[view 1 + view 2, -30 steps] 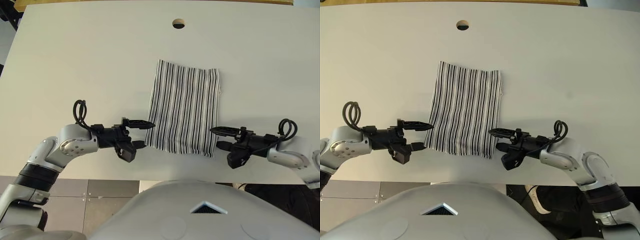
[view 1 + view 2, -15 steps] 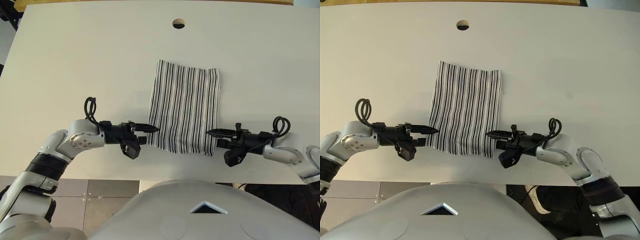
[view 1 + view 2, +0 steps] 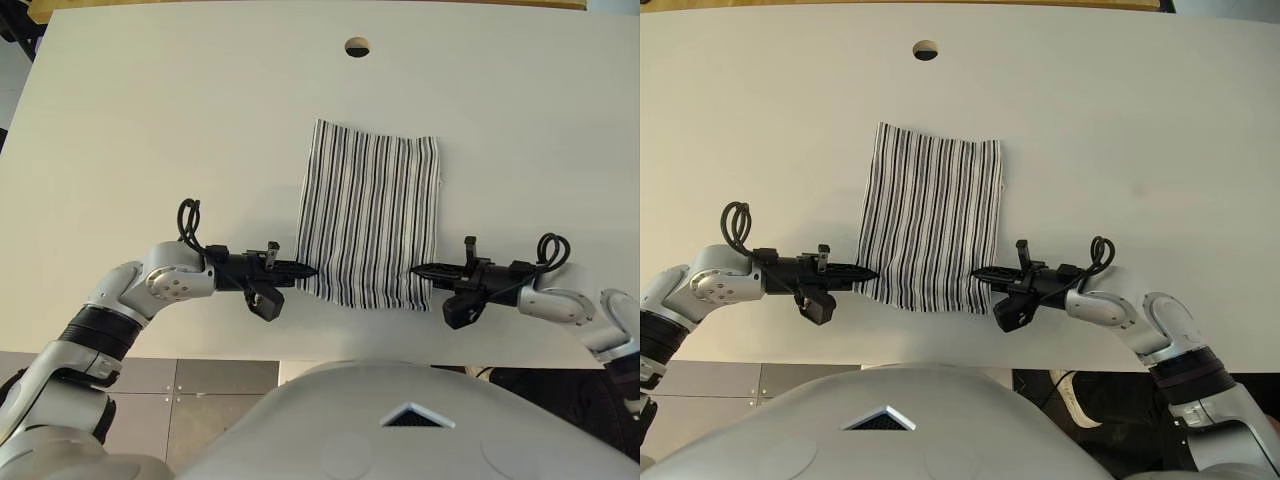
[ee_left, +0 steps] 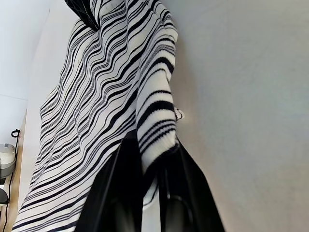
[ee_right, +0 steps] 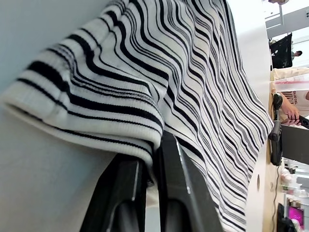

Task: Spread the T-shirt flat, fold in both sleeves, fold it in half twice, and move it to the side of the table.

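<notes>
**Q:** Jaw state?

**A:** Both pairs are clamped on fabric. The left gripper [image 3: 303, 270] pinches the near left corner of the T-shirt [image 3: 370, 215], the right gripper [image 3: 420, 270] the near right corner. A second ago both stood apart, just short of the hem.

**Q:** Shirt position?

**A:** Flat at the middle of the table [image 3: 180, 120], sleeves already folded in.

**Q:** Step in hand?

**A:** Probably the first half-fold. Lift both corners evenly and carry them to the far edge.

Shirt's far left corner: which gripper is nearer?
Left. The left gripper pinches the shirt at its near left corner, on the same side edge as the far left corner. The right gripper pinches the near right corner, diagonally opposite.
</notes>
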